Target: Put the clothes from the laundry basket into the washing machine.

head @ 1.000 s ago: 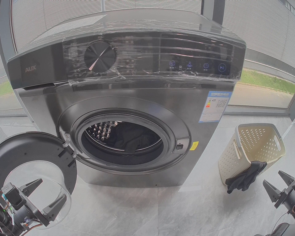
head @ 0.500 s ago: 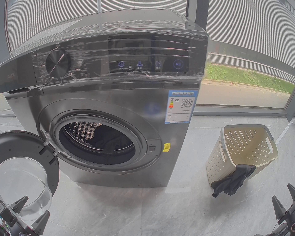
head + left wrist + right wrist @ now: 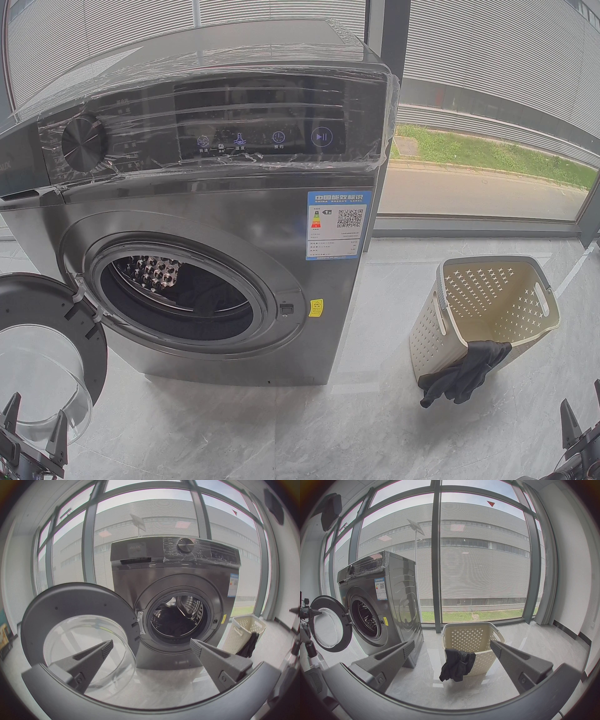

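Observation:
A grey front-loading washing machine (image 3: 206,206) stands at the left with its round door (image 3: 47,350) swung open. Dark clothes (image 3: 209,294) lie inside the drum (image 3: 176,614). To its right, a cream laundry basket (image 3: 484,306) sits on the floor with a black garment (image 3: 465,372) draped over its near rim and hanging outside. My left gripper (image 3: 34,428) is low at the bottom left, near the open door, open and empty. My right gripper (image 3: 451,650) is open and empty, a short way back from the basket (image 3: 475,642) and its garment (image 3: 456,664).
Pale marble floor (image 3: 300,425) spreads between machine and basket. Floor-to-ceiling windows (image 3: 487,125) with a dark frame post (image 3: 387,37) stand behind both. The open door juts out over the floor at the machine's left.
The head camera has turned right, so the machine sits further left and the basket nearer the middle. Both grippers have sunk toward the bottom edge of the head view.

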### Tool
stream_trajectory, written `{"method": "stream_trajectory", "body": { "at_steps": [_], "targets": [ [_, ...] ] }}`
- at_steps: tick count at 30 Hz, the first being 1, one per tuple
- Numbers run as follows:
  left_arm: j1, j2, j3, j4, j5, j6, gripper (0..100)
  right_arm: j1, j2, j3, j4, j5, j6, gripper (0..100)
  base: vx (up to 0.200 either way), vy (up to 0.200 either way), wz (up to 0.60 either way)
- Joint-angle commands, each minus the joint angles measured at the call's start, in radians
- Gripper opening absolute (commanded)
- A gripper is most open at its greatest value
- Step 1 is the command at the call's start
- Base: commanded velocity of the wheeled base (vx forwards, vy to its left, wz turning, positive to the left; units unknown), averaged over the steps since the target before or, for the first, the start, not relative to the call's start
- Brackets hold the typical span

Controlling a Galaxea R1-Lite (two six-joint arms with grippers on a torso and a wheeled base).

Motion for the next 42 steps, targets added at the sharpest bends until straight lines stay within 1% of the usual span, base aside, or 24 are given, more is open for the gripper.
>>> {"method": "stream_trajectory", "body": {
  "at_steps": [1, 2, 3, 4, 5, 6, 8, 10, 12, 13, 14, 16, 17, 19, 25, 28, 42],
  "targets": [
    [0.156, -0.032, 0.018, 0.001, -0.021, 0.03, 100, -0.003, -0.02, 0.018, 0.0, -0.002, 0.0, 100, 0.0, 0.0, 0.0],
    [0.178, -0.047, 0.018, 0.0, -0.037, 0.007, 100, -0.003, -0.02, 0.018, 0.002, -0.002, -0.002, 100, 0.0, 0.0, 0.0],
    [0.17, -0.05, 0.018, 0.0, -0.052, -0.018, 100, -0.003, -0.02, 0.018, 0.0, 0.0, -0.002, 100, 0.0, 0.0, 0.0],
    [0.159, -0.055, 0.018, 0.001, -0.067, -0.035, 100, -0.003, -0.02, 0.018, 0.0, 0.001, -0.002, 100, 0.0, 0.0, 0.0],
    [0.141, -0.082, 0.013, 0.015, -0.086, -0.048, 100, -0.002, -0.02, 0.018, 0.0, 0.0, -0.002, 100, 0.0, 0.0, 0.0],
    [0.139, -0.104, 0.013, 0.017, -0.097, -0.053, 100, -0.002, -0.02, 0.018, 0.0, 0.001, -0.002, 100, 0.0, 0.0, 0.0],
    [0.138, -0.105, 0.008, 0.037, -0.123, -0.013, 100, 0.0, -0.02, 0.018, 0.0, 0.001, -0.002, 100, 0.0, 0.0, 0.0],
    [0.138, -0.105, 0.008, 0.038, -0.124, -0.012, 100, -0.002, -0.02, 0.018, 0.0, 0.001, -0.002, 100, 0.0, 0.0, 0.0],
    [0.136, -0.102, 0.018, 0.066, -0.201, -0.024, 100, 0.0, -0.02, 0.018, 0.0, 0.001, -0.002, 100, 0.0, 0.0, 0.0],
    [0.136, -0.105, 0.018, 0.067, -0.23, -0.025, 100, -0.002, -0.02, 0.018, 0.0, 0.001, -0.002, 100, 0.0, 0.0, 0.0],
    [0.136, -0.105, 0.018, 0.067, -0.238, -0.018, 100, 0.0, -0.02, 0.018, 0.0, 0.001, -0.002, 100, 0.0, 0.0, 0.0],
    [0.136, -0.105, 0.018, 0.067, -0.238, -0.019, 100, 0.0, -0.02, 0.018, 0.0, 0.001, 0.0, 100, 0.0, 0.0, 0.0],
    [0.136, -0.105, 0.016, 0.067, -0.235, -0.029, 100, 0.0, -0.02, 0.018, 0.0, 0.001, 0.0, 100, 0.0, 0.0, 0.0],
    [0.136, -0.105, 0.018, 0.067, -0.233, -0.033, 100, 0.0, -0.02, 0.018, 0.0, 0.001, -0.002, 100, 0.0, 0.0, 0.0],
    [0.138, -0.105, 0.018, 0.067, -0.233, -0.021, 100, 0.0, -0.02, 0.018, 0.0, 0.001, 0.0, 100, 0.0, 0.0, 0.0],
    [0.138, -0.105, 0.018, 0.069, -0.236, -0.013, 100, -0.002, -0.02, 0.018, 0.0, 0.001, -0.002, 100, 0.0, -0.2, 0.0],
    [0.138, -0.105, 0.018, 0.069, -0.238, -0.012, 100, -0.002, -0.02, 0.018, 0.002, 0.001, -0.002, 100, 0.0, -0.2, 0.0]
  ]
}}
